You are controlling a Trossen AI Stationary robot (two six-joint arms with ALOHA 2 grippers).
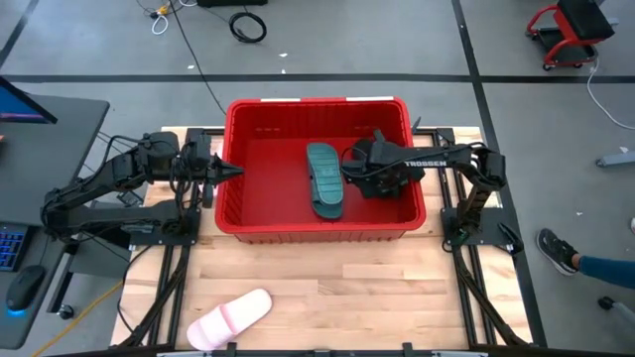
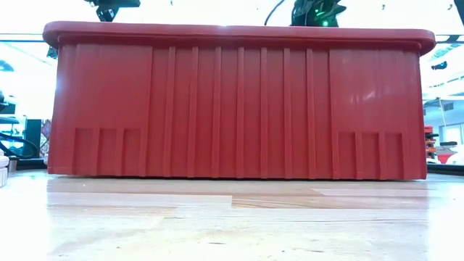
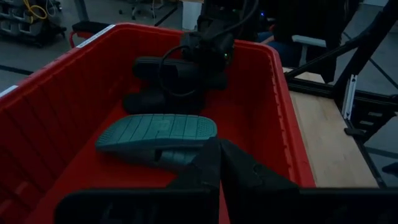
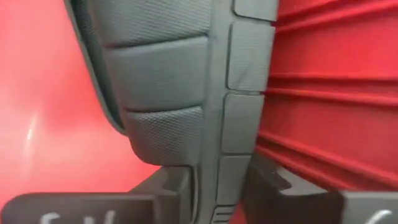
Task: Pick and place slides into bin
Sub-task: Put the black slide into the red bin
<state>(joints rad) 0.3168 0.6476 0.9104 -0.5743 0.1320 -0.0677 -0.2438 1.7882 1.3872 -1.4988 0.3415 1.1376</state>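
Observation:
The red bin (image 1: 317, 230) stands mid-table and fills the low view (image 2: 232, 32). On its floor a teal slide (image 1: 325, 178) lies sole up (image 3: 155, 134). To the right of it, my right gripper (image 4: 217, 193) reaches down into the bin, shut on a black slide (image 1: 361, 155), close to the bin's ribbed right wall (image 4: 323, 93). My left gripper (image 3: 214, 146) waits shut at the bin's left rim (image 1: 234, 171), holding nothing. A pale pink slide (image 1: 230, 319) lies flat on the table near its front edge. My right gripper pinches the black slide's long sole edge (image 4: 224, 155) between its two fingers (image 4: 171, 186). They come slanting down from above and lie across the edge. The slide stands on edge inside the bin, tread toward the ribbed wall. Whether it rests on the floor I cannot tell.
A desk with a monitor and keyboard (image 1: 20, 238) stands to the left of the table. A person's shoe (image 1: 558, 250) shows at the right. Bare wood (image 1: 397, 307) runs along the table's front.

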